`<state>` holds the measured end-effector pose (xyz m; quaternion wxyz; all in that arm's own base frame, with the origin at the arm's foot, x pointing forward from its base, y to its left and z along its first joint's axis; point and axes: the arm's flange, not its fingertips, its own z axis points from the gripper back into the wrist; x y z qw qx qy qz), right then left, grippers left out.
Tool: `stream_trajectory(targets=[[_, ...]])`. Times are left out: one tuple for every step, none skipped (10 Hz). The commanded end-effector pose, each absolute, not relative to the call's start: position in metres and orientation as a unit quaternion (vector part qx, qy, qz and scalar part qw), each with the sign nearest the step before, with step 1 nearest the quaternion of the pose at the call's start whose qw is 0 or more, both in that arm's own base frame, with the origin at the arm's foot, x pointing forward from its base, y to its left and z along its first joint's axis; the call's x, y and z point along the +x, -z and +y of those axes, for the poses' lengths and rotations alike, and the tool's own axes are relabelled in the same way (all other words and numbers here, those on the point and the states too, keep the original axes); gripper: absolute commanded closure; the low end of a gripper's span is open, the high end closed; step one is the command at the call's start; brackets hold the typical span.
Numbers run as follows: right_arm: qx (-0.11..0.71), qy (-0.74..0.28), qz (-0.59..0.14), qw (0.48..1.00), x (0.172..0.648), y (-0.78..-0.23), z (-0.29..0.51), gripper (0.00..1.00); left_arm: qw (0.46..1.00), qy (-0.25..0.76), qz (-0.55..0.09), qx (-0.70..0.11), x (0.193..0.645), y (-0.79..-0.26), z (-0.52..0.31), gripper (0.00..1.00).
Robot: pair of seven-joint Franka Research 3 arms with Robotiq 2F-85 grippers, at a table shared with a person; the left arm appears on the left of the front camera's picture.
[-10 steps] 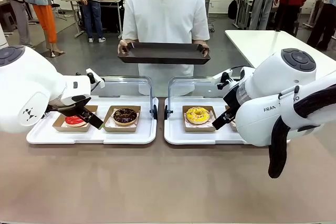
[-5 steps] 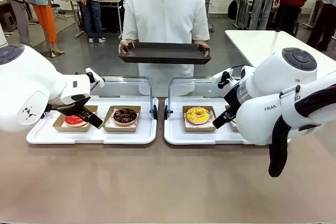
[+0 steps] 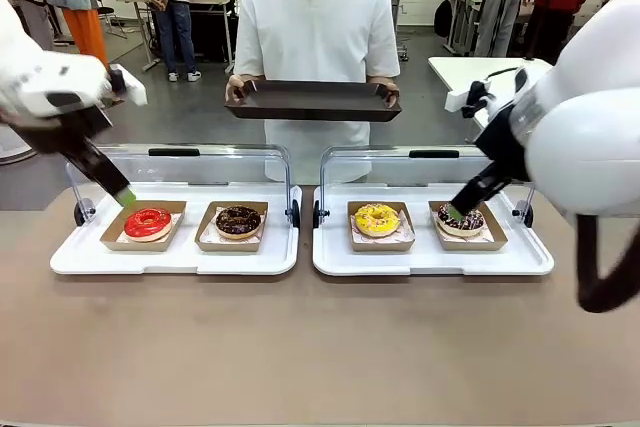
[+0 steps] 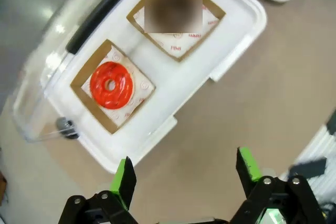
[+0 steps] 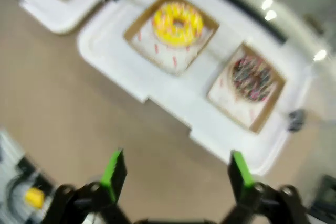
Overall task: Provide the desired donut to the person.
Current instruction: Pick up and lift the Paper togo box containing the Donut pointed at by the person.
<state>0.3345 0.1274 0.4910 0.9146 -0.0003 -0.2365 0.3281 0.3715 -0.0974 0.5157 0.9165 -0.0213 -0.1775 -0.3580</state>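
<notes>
The person (image 3: 316,32) in a white shirt stands at the far side and holds a dark serving tray (image 3: 313,103) level with both hands. A red donut (image 3: 148,222) (image 4: 111,85) and a chocolate donut (image 3: 238,219) sit in cardboard boxes on the left white tray (image 3: 175,265). On the right white tray (image 3: 430,267) lie a yellow donut (image 3: 377,218) (image 5: 178,23) and a dark sprinkled donut (image 3: 462,220) (image 5: 253,77). My left gripper (image 3: 122,195) (image 4: 186,170) hangs open above the red donut's far corner. My right gripper (image 3: 455,212) (image 5: 177,170) is open over the sprinkled donut.
Clear hinged lids (image 3: 180,162) stand open behind both trays. The near half of the brown table (image 3: 320,347) is bare. A white table (image 3: 480,77) stands at the back right, and other people stand farther off in the room.
Both arms have swung up and outward, lifting their grippers from low over the trays. The sprinkled donut, hidden behind the right arm before, now shows. The person's tray stays put.
</notes>
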Motion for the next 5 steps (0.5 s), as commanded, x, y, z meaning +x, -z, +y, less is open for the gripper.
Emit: stream_trajectory(targets=[[-0.05, -0.366, -0.209, 0.906, 0.304, -0.534, 0.119, 0.0, 0.916, 0.367, -0.164, -0.002, 0.382, -0.554, -0.094, 0.0], [-0.055, -0.357, -0.214, 0.908, 0.297, -0.555, 0.116, 0.0, 0.916, 0.364, -0.168, 0.015, 0.383, -0.572, -0.093, 0.0], [-0.057, -0.343, -0.221, 0.911, 0.294, -0.572, 0.114, 0.0, 0.918, 0.354, -0.175, 0.025, 0.383, -0.584, -0.09, 0.0], [-0.063, -0.337, -0.231, 0.91, 0.296, -0.574, 0.112, 0.0, 0.92, 0.341, -0.189, 0.038, 0.376, -0.582, -0.089, 0.0], [-0.044, -0.349, -0.218, 0.911, 0.286, -0.56, 0.116, 0.0, 0.916, 0.361, -0.174, 0.0, 0.376, -0.583, -0.09, 0.0]])
